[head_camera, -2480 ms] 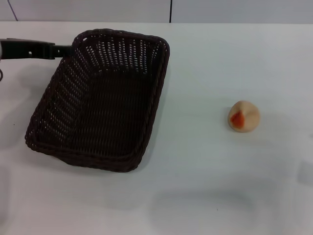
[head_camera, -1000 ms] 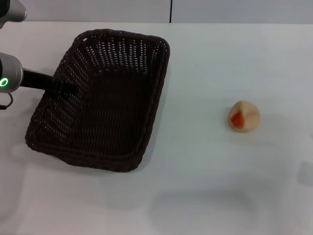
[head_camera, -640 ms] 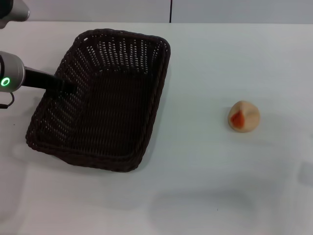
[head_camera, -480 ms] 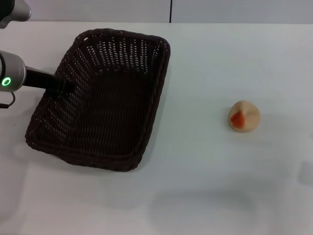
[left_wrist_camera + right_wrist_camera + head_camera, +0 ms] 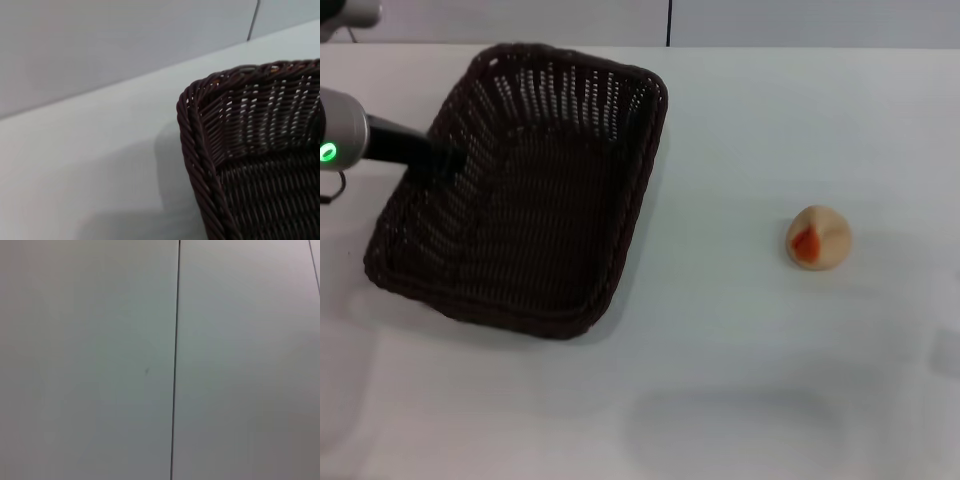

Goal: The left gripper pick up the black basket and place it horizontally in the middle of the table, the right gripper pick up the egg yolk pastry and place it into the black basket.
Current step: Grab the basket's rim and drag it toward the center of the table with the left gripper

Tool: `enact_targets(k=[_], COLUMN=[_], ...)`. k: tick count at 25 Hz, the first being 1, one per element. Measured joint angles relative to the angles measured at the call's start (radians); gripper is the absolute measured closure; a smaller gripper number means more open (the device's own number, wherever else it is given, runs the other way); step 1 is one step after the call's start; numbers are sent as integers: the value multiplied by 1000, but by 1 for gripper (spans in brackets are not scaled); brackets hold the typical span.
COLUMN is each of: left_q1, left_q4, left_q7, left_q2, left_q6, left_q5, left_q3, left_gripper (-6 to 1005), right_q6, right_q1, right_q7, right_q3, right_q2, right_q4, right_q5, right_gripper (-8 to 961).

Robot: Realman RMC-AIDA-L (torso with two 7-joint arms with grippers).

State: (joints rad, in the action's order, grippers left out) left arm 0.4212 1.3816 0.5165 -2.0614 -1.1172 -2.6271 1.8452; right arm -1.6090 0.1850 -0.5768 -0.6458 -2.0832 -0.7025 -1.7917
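Observation:
The black basket (image 5: 638,190) is on the left half of the white table (image 5: 750,380), its long side running away from me. My left gripper (image 5: 445,162), on the green-lit arm, is shut on the basket's left rim, and the basket looks slightly raised. The left wrist view shows a braided corner of the basket (image 5: 195,135) close up. The egg yolk pastry (image 5: 818,238) sits on the table to the right, well apart from the basket, its orange-red wedge facing me. My right gripper is out of view.
A grey wall with a dark vertical seam (image 5: 670,22) runs behind the table's far edge. The right wrist view shows only wall panels and that seam (image 5: 176,360).
My left gripper moved down onto the basket's left rim and closed on it. The basket has now shifted slightly left and upward in the view. The pastry has not moved.

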Motion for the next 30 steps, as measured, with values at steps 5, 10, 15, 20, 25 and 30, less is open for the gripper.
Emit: enact_targets(k=[5,10,15,20,25,30], left_q1=[-1,15,43,70,99,125], left_q4=[46,82,86,88,86,88], left_q7=[57,206,329,439,547,673], left_q2=[1,2,4,6,17,22], left_q6=[-6,-58,-131,-213,-292,-347], left_q5=[34,187,294,386,476,530], left_q3=[51,174,254,305,336,340], left_gripper=[743,744,796,806,806,806], right_q6=[0,-4,-14,-19,-28,-34], right_q1=[-2,-10,-16,-19,-25,-38], right_q7=[0,0,0,0,0,0], right_q3=[0,0,1,6,11,12], right_q2=[0,-1,-3,-3,-3,-5], right_q4=[0,-4,-10,-13,-19,-24], right_q5=[0,0,0,10,27,28], right_gripper=[306,306,306,307,307,307])
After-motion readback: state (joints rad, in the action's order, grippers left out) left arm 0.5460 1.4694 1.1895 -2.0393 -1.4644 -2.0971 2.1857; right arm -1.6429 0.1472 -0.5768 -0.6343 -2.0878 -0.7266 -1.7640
